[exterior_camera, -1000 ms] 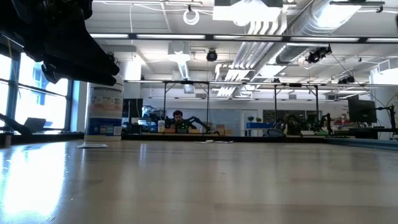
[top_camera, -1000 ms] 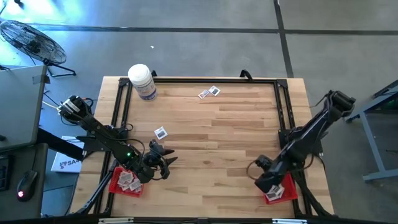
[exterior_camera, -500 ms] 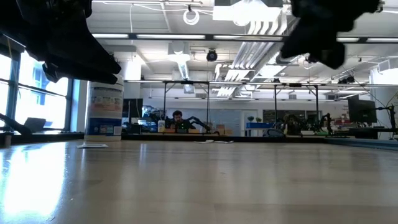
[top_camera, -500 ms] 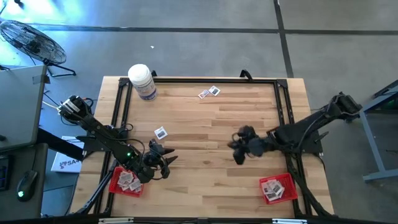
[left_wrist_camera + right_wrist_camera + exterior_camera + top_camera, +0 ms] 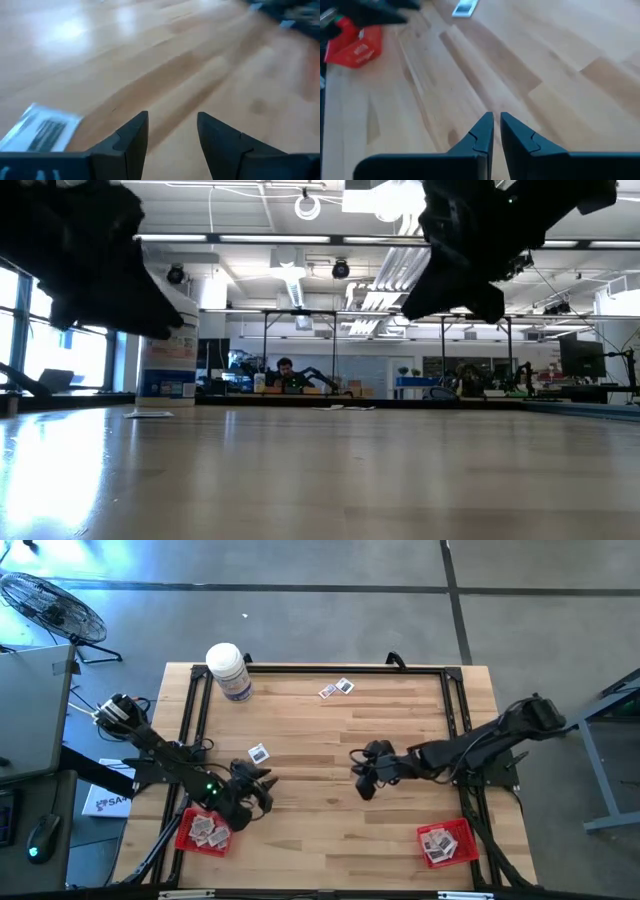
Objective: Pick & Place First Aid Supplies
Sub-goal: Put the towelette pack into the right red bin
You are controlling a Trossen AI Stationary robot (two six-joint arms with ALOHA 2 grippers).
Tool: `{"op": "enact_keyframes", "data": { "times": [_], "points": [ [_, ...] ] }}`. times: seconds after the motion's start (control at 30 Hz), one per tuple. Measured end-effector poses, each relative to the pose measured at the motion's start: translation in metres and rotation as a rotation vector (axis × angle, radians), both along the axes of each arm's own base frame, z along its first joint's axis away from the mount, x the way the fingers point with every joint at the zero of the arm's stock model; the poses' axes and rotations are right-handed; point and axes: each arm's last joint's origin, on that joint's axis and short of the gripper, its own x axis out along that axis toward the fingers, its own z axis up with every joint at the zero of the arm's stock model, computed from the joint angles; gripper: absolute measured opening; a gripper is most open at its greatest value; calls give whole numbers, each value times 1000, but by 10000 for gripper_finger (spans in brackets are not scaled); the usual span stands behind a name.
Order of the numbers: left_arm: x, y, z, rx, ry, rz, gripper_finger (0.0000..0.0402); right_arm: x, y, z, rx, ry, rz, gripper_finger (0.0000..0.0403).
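Note:
Three first aid packets lie flat on the wooden table: one (image 5: 259, 753) left of the middle, two (image 5: 337, 689) near the far edge. More packets fill a red tray (image 5: 190, 840) at the near left and a red tray (image 5: 460, 830) at the near right. My left gripper (image 5: 255, 787) hovers open just near of the single packet (image 5: 42, 131), which lies off to one side of its fingers. My right gripper (image 5: 362, 778) hangs over the table's middle, shut with only a slit between its fingertips (image 5: 496, 131) and nothing in it.
A large white bottle (image 5: 229, 671) stands at the far left corner and also shows in the low view (image 5: 168, 358). A black frame (image 5: 320, 668) runs round the table's edges. Bare wood lies between the two grippers. A person sits far off in the room behind.
My right gripper has swung from above the near right tray toward the table's middle, going left and away from the near edge, and its wrist has turned. My left gripper has crept a little toward the single packet and rolled somewhat. The packets have stayed where they were.

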Motion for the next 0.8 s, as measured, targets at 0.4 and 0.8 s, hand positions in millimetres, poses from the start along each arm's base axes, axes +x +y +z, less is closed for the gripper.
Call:
{"op": "enact_keyframes", "data": {
  "times": [0.4,0.8],
  "points": [
    [20,54,-30,-184,188,296,168,31,23,-26,3,-130,139,28],
    [26,106,-33,-226,288,491,168,23,61,-33,-46,-160,236,28]
  ]
}}
